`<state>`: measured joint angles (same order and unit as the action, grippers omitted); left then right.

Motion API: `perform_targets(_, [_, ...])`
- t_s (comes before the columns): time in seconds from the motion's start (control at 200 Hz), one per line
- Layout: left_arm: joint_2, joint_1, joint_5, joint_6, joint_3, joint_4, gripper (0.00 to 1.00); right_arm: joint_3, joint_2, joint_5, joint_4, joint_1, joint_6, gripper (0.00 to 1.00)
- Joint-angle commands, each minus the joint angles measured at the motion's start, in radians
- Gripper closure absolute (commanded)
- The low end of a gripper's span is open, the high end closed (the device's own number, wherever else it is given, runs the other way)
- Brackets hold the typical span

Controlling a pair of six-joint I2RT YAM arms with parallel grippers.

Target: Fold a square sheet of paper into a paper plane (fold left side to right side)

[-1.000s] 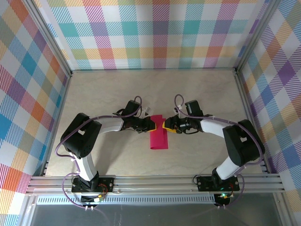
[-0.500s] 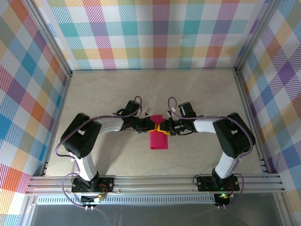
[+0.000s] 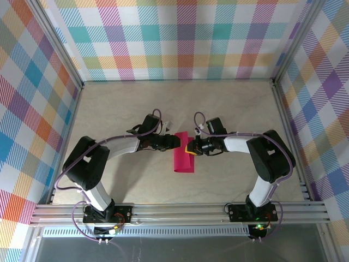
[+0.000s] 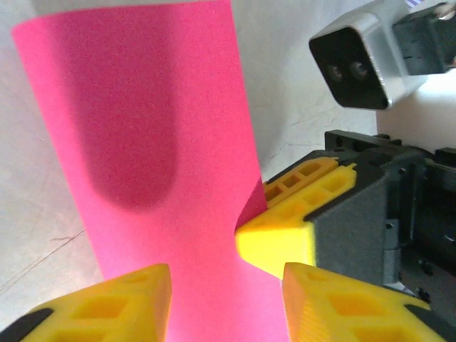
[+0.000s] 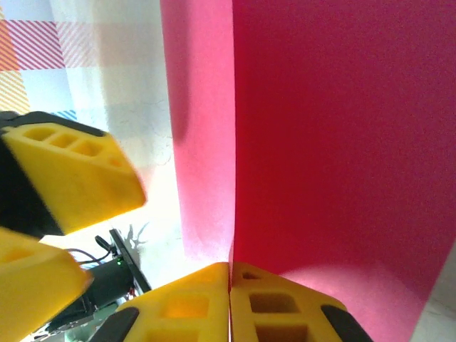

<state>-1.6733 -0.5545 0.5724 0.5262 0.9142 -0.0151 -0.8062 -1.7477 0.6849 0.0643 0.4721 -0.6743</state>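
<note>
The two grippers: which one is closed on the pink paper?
The right gripper: its yellow fingers meet on the edge of the paper, whereas the left gripper has its fingers apart, with paper showing in the gap.

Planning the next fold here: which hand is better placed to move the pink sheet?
Right. The right hand is shut on an edge of the pink sheet, so it can probably carry it. The left hand stands open, fingers apart over the sheet, gripping nothing.
</note>
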Motion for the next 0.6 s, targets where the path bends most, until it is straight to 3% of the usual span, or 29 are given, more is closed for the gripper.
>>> perform_targets(0.0, [0.031, -0.01, -0.094, -0.048, 0.001, -0.105, 0.46, -0.025, -0.019, -0.032, -0.046, 0.007, 0.028, 0.92])
perform_targets(0.415, [-0.079, -0.049, -0.088, -0.074, 0.066, -0.141, 0.4, -0.021, -0.014, -0.083, -0.087, 0.014, 0.039, 0.91])
perform_targets(0.595, [-0.123, -0.068, -0.149, -0.087, 0.107, -0.194, 0.42, -0.019, -0.013, -0.088, -0.09, 0.017, 0.039, 0.9])
